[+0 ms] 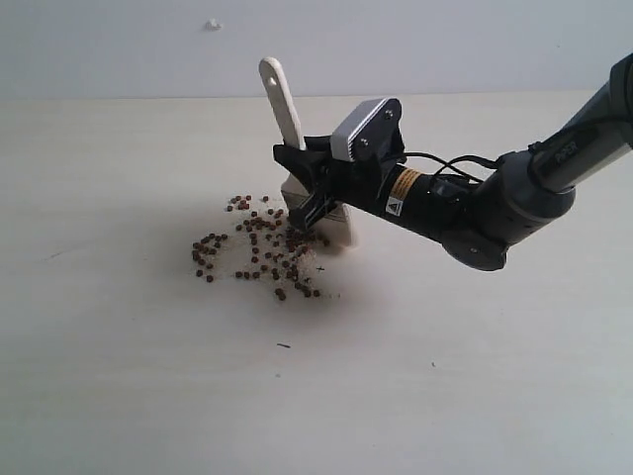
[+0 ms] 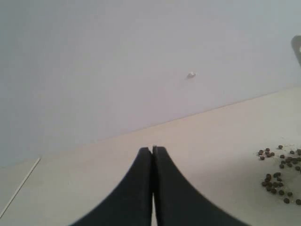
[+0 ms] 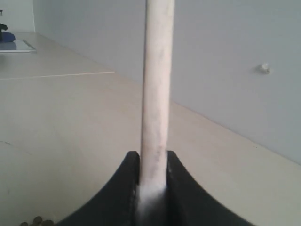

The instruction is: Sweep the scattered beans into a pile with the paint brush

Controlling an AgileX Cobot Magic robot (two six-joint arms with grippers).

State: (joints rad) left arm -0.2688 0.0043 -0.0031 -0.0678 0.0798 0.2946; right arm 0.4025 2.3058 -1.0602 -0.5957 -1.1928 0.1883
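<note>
The right gripper (image 1: 315, 203) pinches the paint brush (image 1: 284, 104) low on its pale handle, close to the metal band, with its jaws pressed against both sides of the wood, as the right wrist view confirms; the handle leans up and away toward the wall (image 1: 445, 40), while the cream bristles (image 1: 342, 231) meet the table (image 1: 495, 396) at the right-hand edge of the beans (image 1: 259, 243); the beans lie in a loose, ragged patch to the left of the bristles in the exterior view, denser near the brush and thinning into strays on the far left and the near side; the left gripper (image 2: 153, 151) hangs clear of the work with its jaws pressed together on nothing, the grains off to one side of it; the step in hand looks like a stroke pushing the right flank of the scatter inward, and the pile seems only partly formed; to do this well, the bristles should ride lightly on the surface with the flat of the brush facing the grains, moving slowly so the round beans roll ahead rather than skip under or spray outward; short strokes from each side toward the dense middle would likely serve better than one long sweep; pressing too hard may splay the bristles and let grains slip past.
</note>
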